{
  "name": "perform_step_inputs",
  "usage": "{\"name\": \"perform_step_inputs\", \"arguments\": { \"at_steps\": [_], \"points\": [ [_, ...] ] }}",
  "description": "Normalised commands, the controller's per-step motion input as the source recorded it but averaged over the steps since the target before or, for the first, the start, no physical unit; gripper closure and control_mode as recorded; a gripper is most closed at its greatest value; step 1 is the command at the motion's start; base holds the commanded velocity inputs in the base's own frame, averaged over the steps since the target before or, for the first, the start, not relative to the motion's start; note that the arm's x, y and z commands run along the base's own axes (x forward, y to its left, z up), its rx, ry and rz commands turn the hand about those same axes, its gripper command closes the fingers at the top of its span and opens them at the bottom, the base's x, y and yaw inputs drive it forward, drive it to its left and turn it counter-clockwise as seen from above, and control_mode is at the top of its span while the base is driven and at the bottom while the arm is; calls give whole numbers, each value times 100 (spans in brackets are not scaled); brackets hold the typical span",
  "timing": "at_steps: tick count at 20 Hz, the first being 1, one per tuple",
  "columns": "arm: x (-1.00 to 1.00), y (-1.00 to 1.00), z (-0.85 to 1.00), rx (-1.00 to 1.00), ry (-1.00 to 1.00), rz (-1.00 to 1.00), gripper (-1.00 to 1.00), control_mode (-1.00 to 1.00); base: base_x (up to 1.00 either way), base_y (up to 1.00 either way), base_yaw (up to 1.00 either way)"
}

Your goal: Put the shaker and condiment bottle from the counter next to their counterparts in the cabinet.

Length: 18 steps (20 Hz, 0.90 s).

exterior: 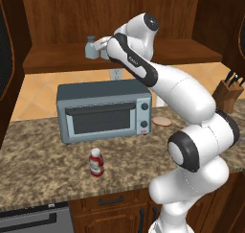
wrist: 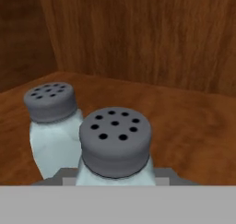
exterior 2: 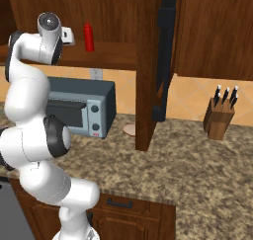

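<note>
On the cabinet shelf (wrist: 184, 126) two pale blue-grey shakers stand side by side. The near shaker (wrist: 115, 142) sits between my fingertips, and my gripper (wrist: 115, 176) is shut on it. Its twin (wrist: 50, 112) stands just left and a little farther in. In the left base view one shaker (exterior: 90, 47) shows just left of my hand (exterior: 101, 49); I cannot tell which of the two it is. The stout condiment bottle (exterior: 96, 162), with red contents and a white label, stands on the granite counter (exterior: 43, 174) in front of the toaster oven. The slim red squeeze bottle (exterior 2: 89, 37) stands on the shelf, right of my hand.
A grey toaster oven (exterior: 103, 110) stands under the shelf against the wall. A small pink disc (exterior: 161, 121) lies to its right. A knife block (exterior 2: 220, 115) is at the far right. An open cabinet door (exterior 2: 165, 51) juts out beside the shelf.
</note>
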Motion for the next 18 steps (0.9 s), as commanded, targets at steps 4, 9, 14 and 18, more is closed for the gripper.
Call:
{"name": "perform_step_inputs", "arguments": {
  "at_steps": [4, 9, 14, 18],
  "points": [
    [-8, 0, -19, 0, 0, 0, -100, -100, 0, 0, 0],
    [-35, -2, -6, 3, 0, 0, -100, -100, 0, 0, 0],
    [-59, -6, 0, 7, 0, 0, -100, -100, 0, 0, 0],
    [-54, -19, 0, 7, 0, 0, -100, -100, 0, 0, 0]
  ]
}}
